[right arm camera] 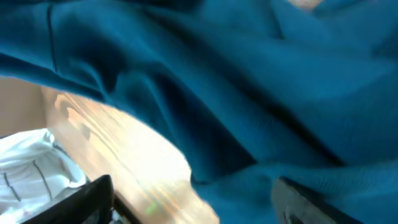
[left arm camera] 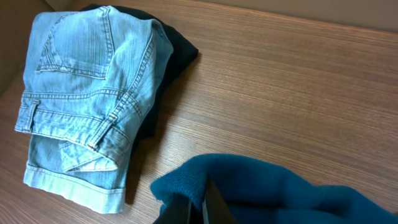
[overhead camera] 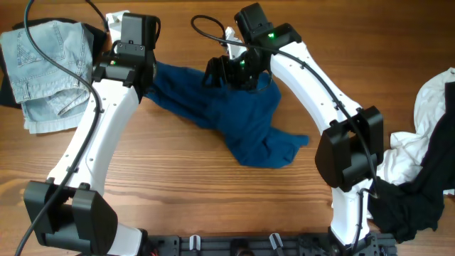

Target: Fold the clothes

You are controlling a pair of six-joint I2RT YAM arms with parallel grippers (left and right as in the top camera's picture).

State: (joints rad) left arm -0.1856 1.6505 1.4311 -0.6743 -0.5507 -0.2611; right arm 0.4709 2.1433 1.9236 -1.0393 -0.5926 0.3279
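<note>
Pinching shirt (left arm camera: 267, 190) edge, L fingers (left arm camera: 217, 204).

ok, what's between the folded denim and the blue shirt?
Left wrist view: the edge of a black garment poking from under the folded denim, then bare wooden table up to the blue shirt. Overhead, the left arm hides that stretch.

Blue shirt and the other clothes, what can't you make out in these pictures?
- Overhead: blue shirt, collar and sleeves lost, bunched and partly under the right arm.
- Left wrist: black garment, type unclear, mostly under the jeans.
- Overhead: white and black pile, cut off by the right edge.
- Right wrist: shirt folds blurred.
</note>
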